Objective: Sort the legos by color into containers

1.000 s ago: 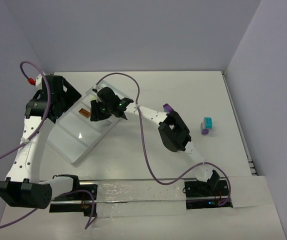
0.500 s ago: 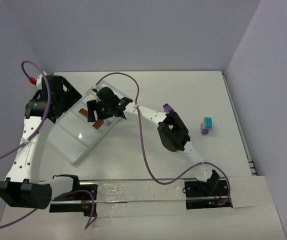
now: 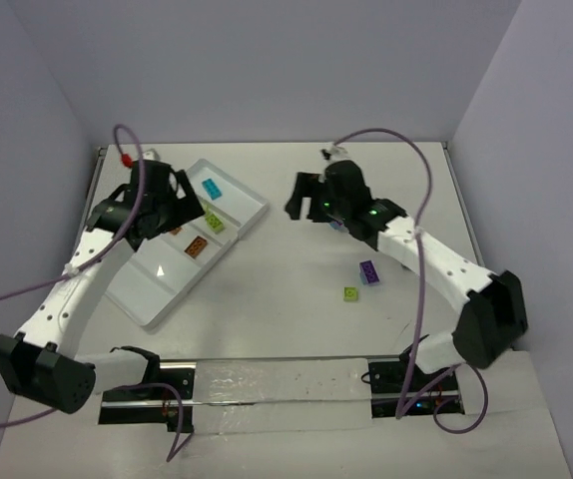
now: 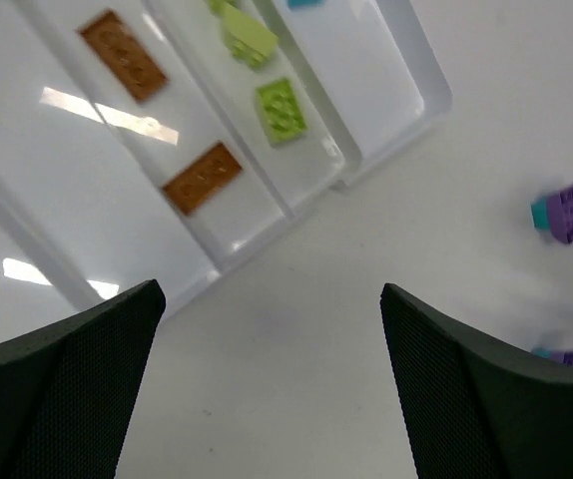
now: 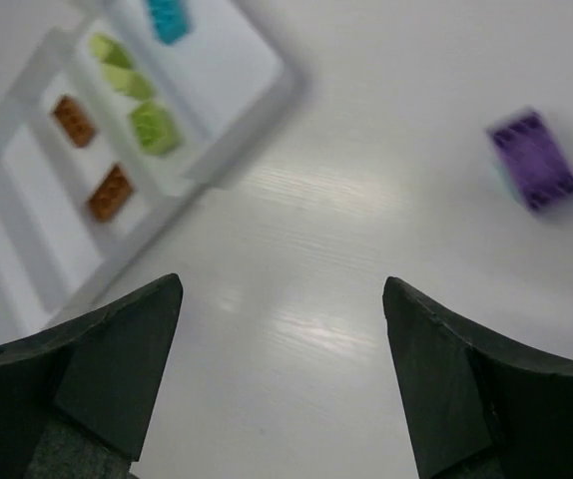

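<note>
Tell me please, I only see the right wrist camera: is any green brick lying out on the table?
Observer: Yes. One small lime green brick lies loose on the table, close to a purple brick.
Operator: Is the other arm holding something?
Observer: No. The left end effector is open with nothing between its fingers, up by the white tray.

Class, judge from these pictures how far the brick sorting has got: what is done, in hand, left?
Done: two orange bricks, green bricks and one teal brick lie in separate compartments of the tray. In hand: nothing; the left tool and right tool are open. Left: a purple brick and a small green brick on the table, plus a purple-on-teal pair.
</note>
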Controlling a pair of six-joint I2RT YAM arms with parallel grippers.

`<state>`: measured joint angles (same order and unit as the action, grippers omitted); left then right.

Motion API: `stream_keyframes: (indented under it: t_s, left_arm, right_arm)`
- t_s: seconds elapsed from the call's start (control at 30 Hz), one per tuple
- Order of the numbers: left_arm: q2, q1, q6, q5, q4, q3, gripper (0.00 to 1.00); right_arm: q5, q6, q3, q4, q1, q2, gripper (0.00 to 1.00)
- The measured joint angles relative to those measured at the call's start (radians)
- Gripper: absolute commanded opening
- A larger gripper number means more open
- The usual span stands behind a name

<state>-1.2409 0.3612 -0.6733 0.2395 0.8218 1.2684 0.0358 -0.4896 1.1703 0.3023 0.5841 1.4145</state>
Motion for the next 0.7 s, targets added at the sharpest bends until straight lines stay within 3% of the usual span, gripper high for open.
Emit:
stream_keyframes:
  t_s: [0.17,0.4,0.53,0.7]
  left_arm:
    - [-0.174,0.242,-0.015,0.036,-0.039,0.04,0.98]
    - [-0.469,0.504,-0.106,-0.019,-0.06,0.204,0.99]
    - [-0.551,0.584,-0.146,-0.032,-0.058,0.241,0.99]
    - [-0.556,0.57,-0.174,-0.034,-0.055,0.241,0.99]
  right_arm:
    - [0.1,-0.038,-0.232,0.139,-0.126,-0.229,0.99]
    - [0.183,-0.036,-0.267,0.242,-0.288,-0.338,0.98]
    - [0.203,-0.01,-0.269,0.251,-0.327,-0.311,0.95]
    - [0.194,0.018,-0.324,0.234,-0.328,-0.253,0.96]
